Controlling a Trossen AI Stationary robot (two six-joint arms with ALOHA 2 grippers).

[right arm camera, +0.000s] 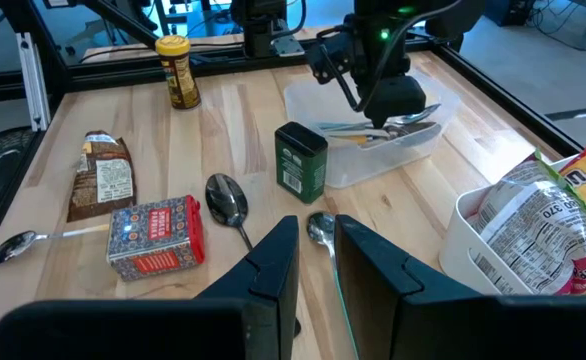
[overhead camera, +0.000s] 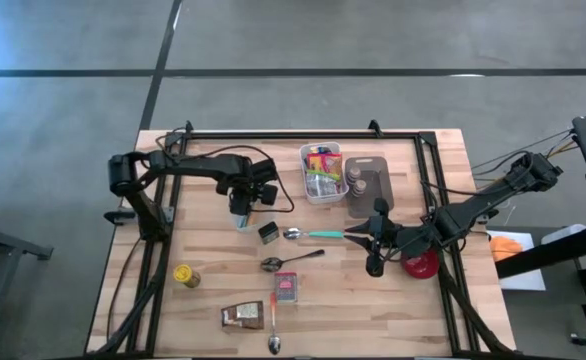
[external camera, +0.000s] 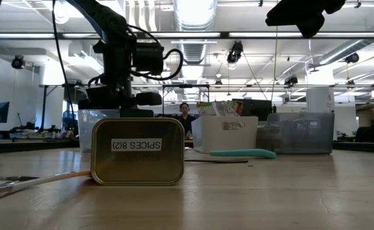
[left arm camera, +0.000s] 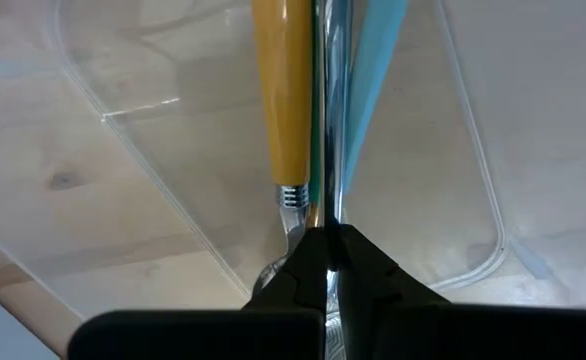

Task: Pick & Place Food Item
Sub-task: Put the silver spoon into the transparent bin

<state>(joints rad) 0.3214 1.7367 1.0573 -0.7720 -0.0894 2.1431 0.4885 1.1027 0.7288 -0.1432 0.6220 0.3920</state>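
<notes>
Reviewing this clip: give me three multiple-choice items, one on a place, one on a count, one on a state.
1. The left gripper is above:
A. the white bin
B. the clear utensil tray
C. the red box

2. Spoons lying loose on the table, outside the tray:
A. one
B. three
C. five

3. The yellow-lidded spice jar is:
A. upright
B. on its side
C. upside down

Answers:
1. B: the left gripper is over the clear utensil tray.
2. B: teal-handled spoon, plain spoon, orange-handled spoon.
3. A: the yellow-lidded spice jar stands lid up.
</notes>
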